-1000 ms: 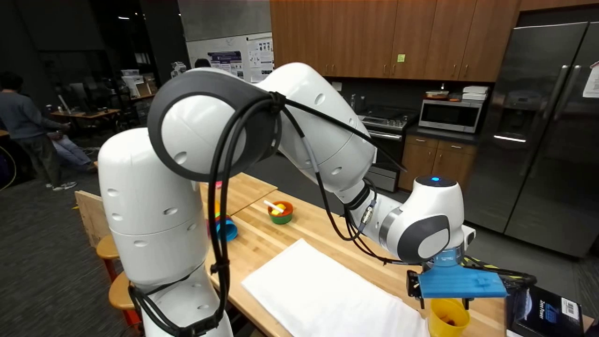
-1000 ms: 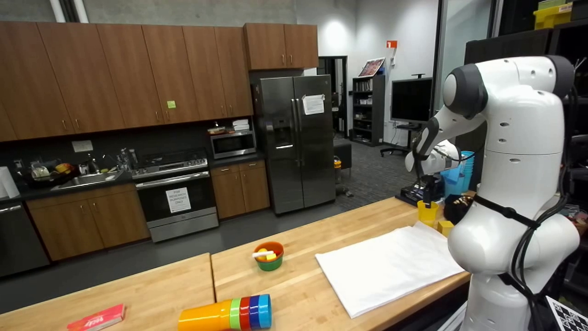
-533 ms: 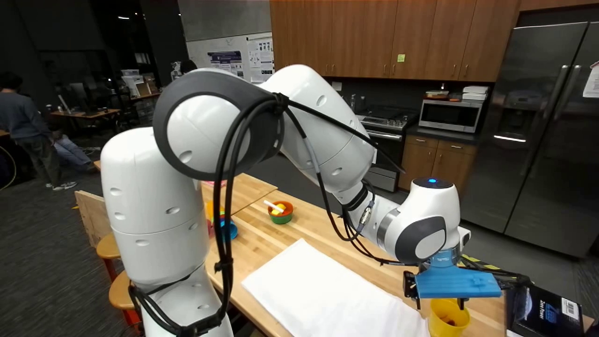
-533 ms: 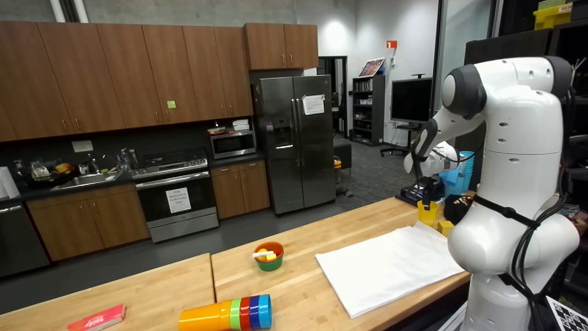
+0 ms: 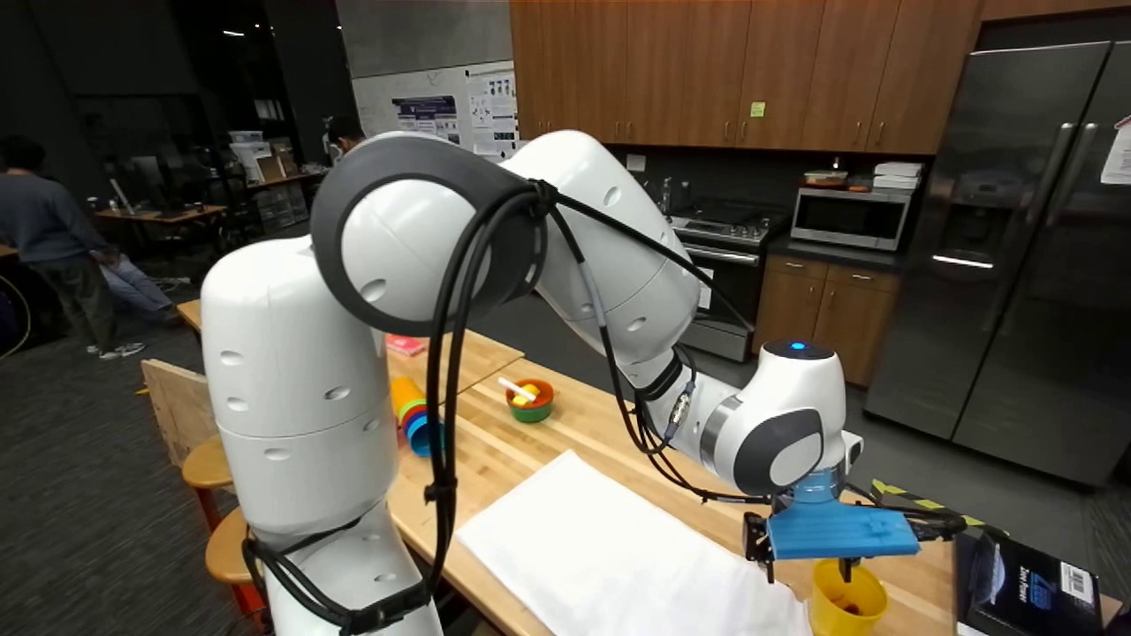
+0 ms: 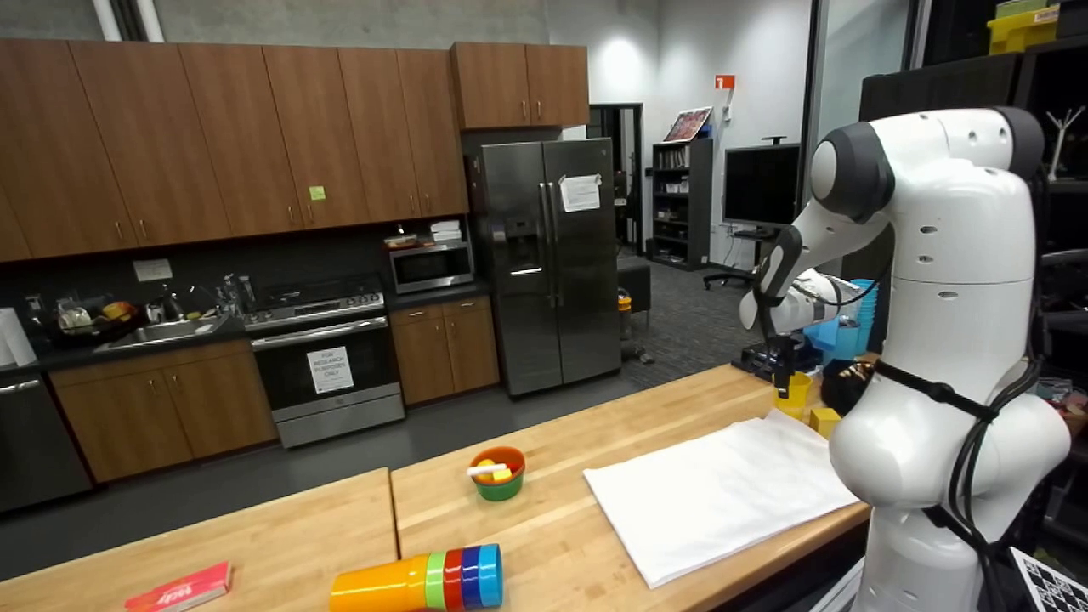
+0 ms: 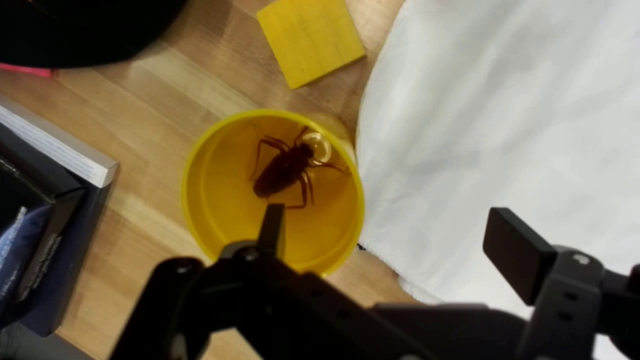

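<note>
Yellow and upright, a cup (image 7: 210, 192) is set on the wooden table (image 7: 145, 130), and partly over it the gripper (image 7: 392, 240) is held! Jaws are spread wide, with nothing gripped between them. One finger (image 7: 271, 230) is seen across the cup's mouth in the wrist view, while the other is held out over the white cloth (image 7: 490, 115); whether the rim is touched cannot be told. Down inside the cup, a dark brown insect figure (image 7: 281, 172) is shown, legs splayed! Close by, a yellow block (image 7: 312, 42) is placed near the cloth's edge, and a black box (image 5: 1029, 583) is spotted on the side away from the cloth. Well apart, in both exterior views, a green and orange bowl (image 6: 503, 490) is glimpsed, and a row of nested coloured cups (image 6: 416, 580) is laid on its side.
</note>
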Robot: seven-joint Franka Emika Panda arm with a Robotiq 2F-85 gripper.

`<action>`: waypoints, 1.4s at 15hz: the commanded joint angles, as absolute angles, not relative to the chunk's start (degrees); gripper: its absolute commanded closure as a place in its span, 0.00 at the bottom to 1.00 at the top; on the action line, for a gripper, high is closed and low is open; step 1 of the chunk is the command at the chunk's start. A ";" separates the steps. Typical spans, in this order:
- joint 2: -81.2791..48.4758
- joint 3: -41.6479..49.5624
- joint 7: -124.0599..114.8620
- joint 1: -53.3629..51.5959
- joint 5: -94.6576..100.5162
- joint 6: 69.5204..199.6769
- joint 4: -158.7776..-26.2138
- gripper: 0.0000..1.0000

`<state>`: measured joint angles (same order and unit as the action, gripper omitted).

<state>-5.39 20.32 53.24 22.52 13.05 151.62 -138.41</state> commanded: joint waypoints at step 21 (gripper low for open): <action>-11.30 20.64 41.29 22.29 15.70 156.02 -135.37 1.00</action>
<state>-12.07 20.26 44.29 22.31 13.54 153.70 -134.95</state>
